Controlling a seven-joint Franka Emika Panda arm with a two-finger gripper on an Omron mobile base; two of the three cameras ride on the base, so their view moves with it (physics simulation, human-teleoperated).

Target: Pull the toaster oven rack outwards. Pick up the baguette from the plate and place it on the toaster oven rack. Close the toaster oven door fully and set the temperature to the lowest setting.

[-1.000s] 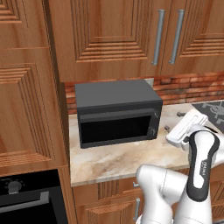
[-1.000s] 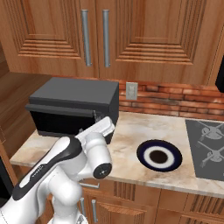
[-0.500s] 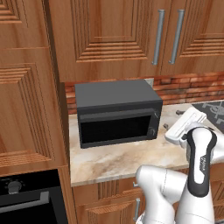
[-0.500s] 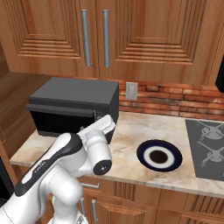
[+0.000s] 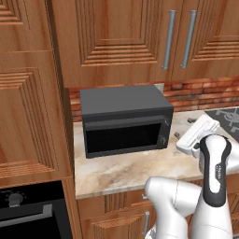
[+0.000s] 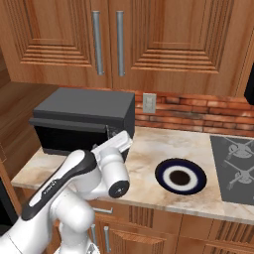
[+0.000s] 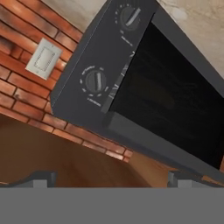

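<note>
- Sitting on the counter (image 5: 121,172) under the wall cabinets is the toaster oven (image 5: 122,105), door (image 5: 123,136) flat against the front, dark window facing out
- its control strip runs down the right side; in the hand view that's two round knobs (image 7: 95,81), one around 12 o'clock and one near 10 o'clock of the frame, since that picture is rolled over
- gripper (image 5: 183,128) hangs just off the oven's right front corner, at about 3 o'clock from the door in the left base view, not touching anything
- jaws are spread wide with nothing between them; the two fingertips (image 7: 41,178) poke up at the bottom of the hand view, far apart
- from the right base view the gripper (image 6: 115,144) sits in front of the oven's right end
- plate (image 6: 180,176), navy rim, white ring and dark brown centre, is on the counter at about 3 o'clock from the oven, well apart from it and left of the stovetop (image 6: 234,166)
- can't make out a rack through the dark window
- brick backsplash (image 6: 198,115) with a white wall outlet (image 6: 149,103) is behind the oven, at 1 o'clock from it
- black built-in oven (image 5: 28,214) sits low at 7 o'clock in the left base view
</note>
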